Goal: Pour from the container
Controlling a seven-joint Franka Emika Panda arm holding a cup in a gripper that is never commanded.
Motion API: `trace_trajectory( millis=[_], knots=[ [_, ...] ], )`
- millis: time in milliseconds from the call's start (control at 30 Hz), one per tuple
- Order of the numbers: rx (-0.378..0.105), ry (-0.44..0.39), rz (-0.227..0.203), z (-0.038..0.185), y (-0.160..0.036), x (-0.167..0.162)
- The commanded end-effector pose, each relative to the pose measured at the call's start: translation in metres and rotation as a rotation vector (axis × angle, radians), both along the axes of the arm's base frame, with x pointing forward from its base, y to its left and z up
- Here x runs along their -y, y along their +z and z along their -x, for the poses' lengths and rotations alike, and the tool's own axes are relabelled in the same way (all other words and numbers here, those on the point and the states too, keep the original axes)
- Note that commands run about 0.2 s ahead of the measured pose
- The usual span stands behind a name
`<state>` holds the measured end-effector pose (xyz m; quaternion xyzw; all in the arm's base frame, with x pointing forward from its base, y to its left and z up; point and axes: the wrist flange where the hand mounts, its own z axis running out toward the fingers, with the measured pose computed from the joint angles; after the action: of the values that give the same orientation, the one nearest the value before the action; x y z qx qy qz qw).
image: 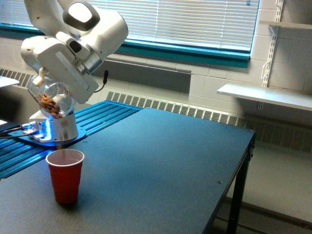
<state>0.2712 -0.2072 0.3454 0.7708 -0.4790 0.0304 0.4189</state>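
My gripper [48, 92] is shut on the container [51, 100], a clear round jar with brown nut-like pieces inside, held tipped downward at the exterior view's left. A blurred stream of pieces [61, 136] drops from its mouth. Directly below stands the red cup [65, 174], upright on the dark table [161, 161], its rim a short way under the jar. The white arm body hides most of my fingers.
The arm's base [53, 131] with a blue light sits on a teal ribbed surface [92, 119] behind the cup. The table's right edge and a leg [239, 195] lie at the exterior view's right. A wall shelf [273, 95] hangs beyond.
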Motion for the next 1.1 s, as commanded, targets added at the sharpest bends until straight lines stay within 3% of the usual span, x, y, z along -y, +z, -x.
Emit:
trace_trajectory(
  millis=[33,433,533,1100],
  knots=[
    [-0.02,0.016,0.008,-0.012,0.008,-0.002],
    [-0.055,0.024,0.01,-0.015,0.004,-0.001],
    [-0.059,0.025,0.01,-0.003,-0.015,-0.005],
    [-0.068,0.021,0.013,-0.003,-0.014,-0.008]
  ],
)
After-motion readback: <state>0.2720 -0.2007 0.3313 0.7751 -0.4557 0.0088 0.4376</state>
